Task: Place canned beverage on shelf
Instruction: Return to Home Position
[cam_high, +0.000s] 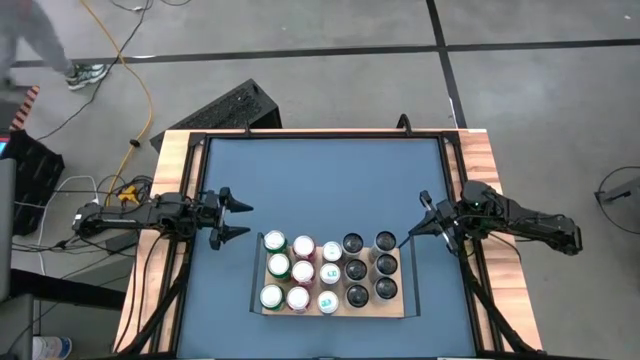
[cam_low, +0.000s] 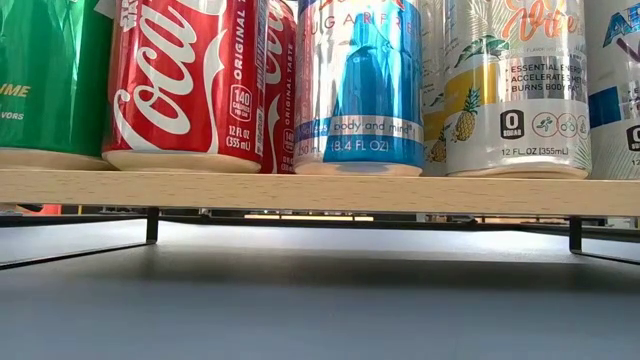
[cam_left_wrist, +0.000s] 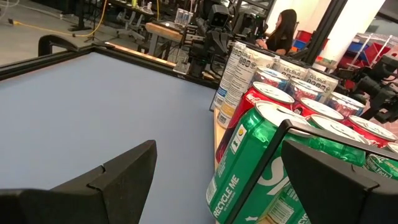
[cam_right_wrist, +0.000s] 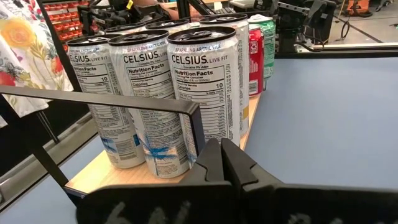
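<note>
The shelf (cam_high: 392, 309) with cans (cam_high: 330, 272) lies between both jaws, untouched. The left gripper (cam_high: 238, 219) gapes empty; the right gripper (cam_right_wrist: 221, 155) is closed, empty.

Glossy metal cans (cam_low: 360, 85), matt wood shelf (cam_low: 320, 190)

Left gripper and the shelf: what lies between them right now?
Nothing. The high view shows only bare blue tabletop between the open left gripper and the shelf with its cans.
</note>
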